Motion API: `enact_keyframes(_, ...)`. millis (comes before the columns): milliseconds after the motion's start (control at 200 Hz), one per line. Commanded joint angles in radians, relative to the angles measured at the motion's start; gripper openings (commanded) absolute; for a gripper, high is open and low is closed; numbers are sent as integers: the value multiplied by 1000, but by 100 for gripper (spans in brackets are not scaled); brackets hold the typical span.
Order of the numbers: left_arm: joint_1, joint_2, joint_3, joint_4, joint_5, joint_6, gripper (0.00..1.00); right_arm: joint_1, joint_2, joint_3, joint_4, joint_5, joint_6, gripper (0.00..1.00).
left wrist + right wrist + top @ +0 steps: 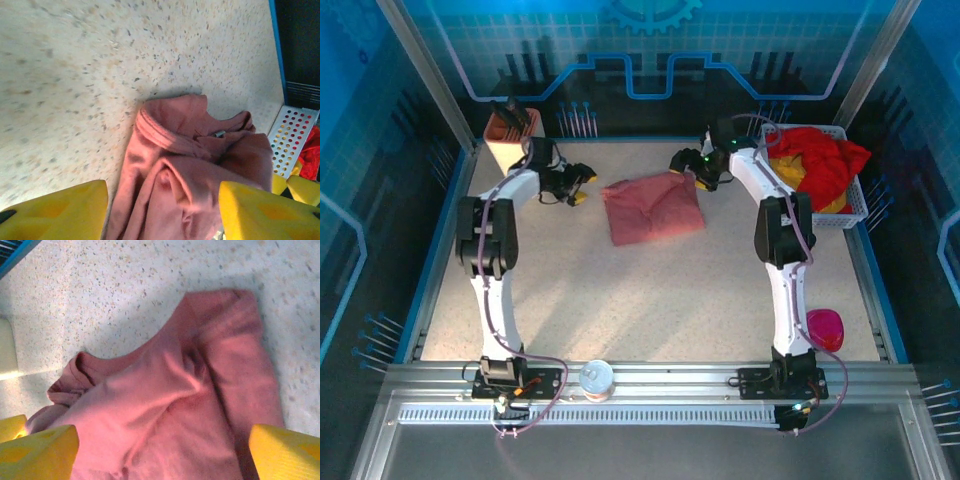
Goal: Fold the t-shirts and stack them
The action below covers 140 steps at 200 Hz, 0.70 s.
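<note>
Flanking the folded salmon-pink cloth t-shirt [653,207] at nine and one o'clock, our spread left gripper [578,186] and right gripper [692,170] could snag its folds.

speckled table [650,290], blue-lit walls [380,90]

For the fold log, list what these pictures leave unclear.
Yellow cloth t-shirt, top view: mostly buried under the bright red t-shirt in the white plastic mesh basket; shirt count unclear.
Dusty salmon-pink folded t-shirt, wrist views: near part cut off by the bottom edge and yellow fingers.
Neck label, left wrist view: too small to read.
</note>
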Motion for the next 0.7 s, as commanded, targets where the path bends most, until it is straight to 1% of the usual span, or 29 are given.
enact_keyframes(0, -48, -144, -56, 22, 9, 28, 60, 4, -134, -80, 79, 13, -18, 93)
enact_keyframes(70, -86, -174, -84, 21, 8, 31, 60, 4, -149, -97, 82, 13, -43, 93)
enact_keyframes(145, -129, -189, -112, 26, 2, 24, 57, 5, -149, -97, 53, 12, -83, 92)
enact_keyframes(210, -177, -187, -130, 54, 5, 5, 55, 4, -161, -135, 70, -29, -99, 90)
enact_keyframes(295, -235, -159, -146, 151, 30, -63, 53, 9, -191, -233, 178, -143, -65, 90)
enact_keyframes(370, -271, -114, -140, 238, 20, -115, 51, 19, -210, -311, 298, -194, -8, 90)
enact_keyframes(545, -281, 56, -46, 337, 30, -187, 48, 47, -183, -391, 387, -237, 77, 91)
enact_keyframes(695, -265, 146, 15, 377, -12, -198, 48, 57, -174, -492, 446, -235, 101, 91)
